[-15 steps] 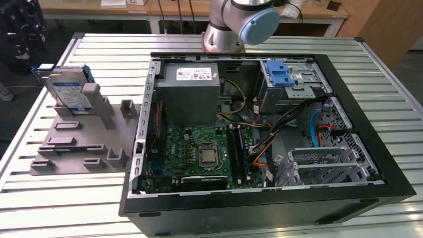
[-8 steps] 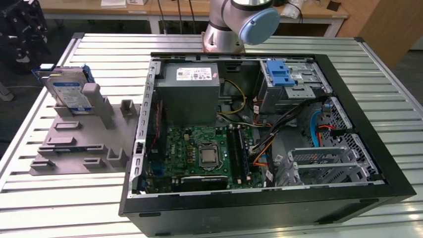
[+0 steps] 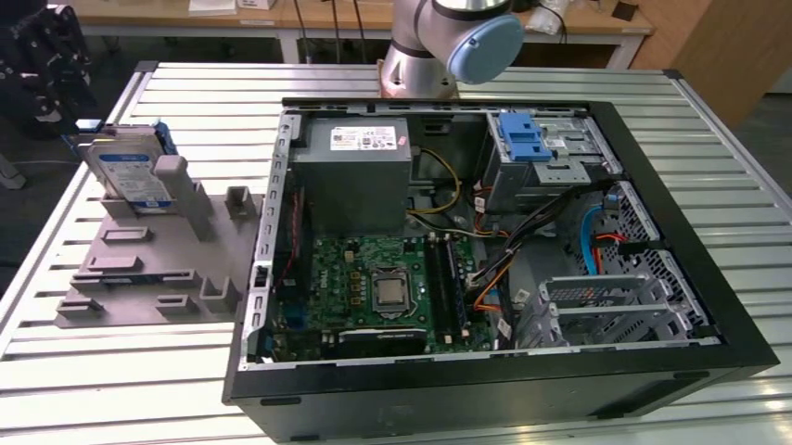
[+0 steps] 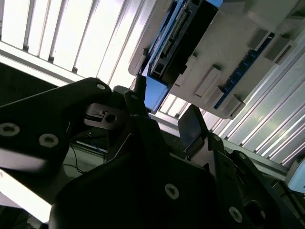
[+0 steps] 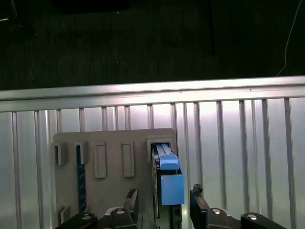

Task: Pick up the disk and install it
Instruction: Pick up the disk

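Slatted table | grey holder: disk upright in slot | tool jaws apart

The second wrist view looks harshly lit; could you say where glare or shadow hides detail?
Second wrist view: glare whitens the table slats, the gripper is a dark silhouette. First wrist view: slats glare near the table's edge, blackness beyond. Exterior view: evenly lit, the disk well lit.

- We take this for a robotics lab or workshop: a robot arm rises from a slatted aluminium bench.
- On the bench we see an opened desktop computer case with its motherboard bare. Beside it, a grey plastic fixture holds the disk upright.
- Beyond the bench we make out wooden desks.
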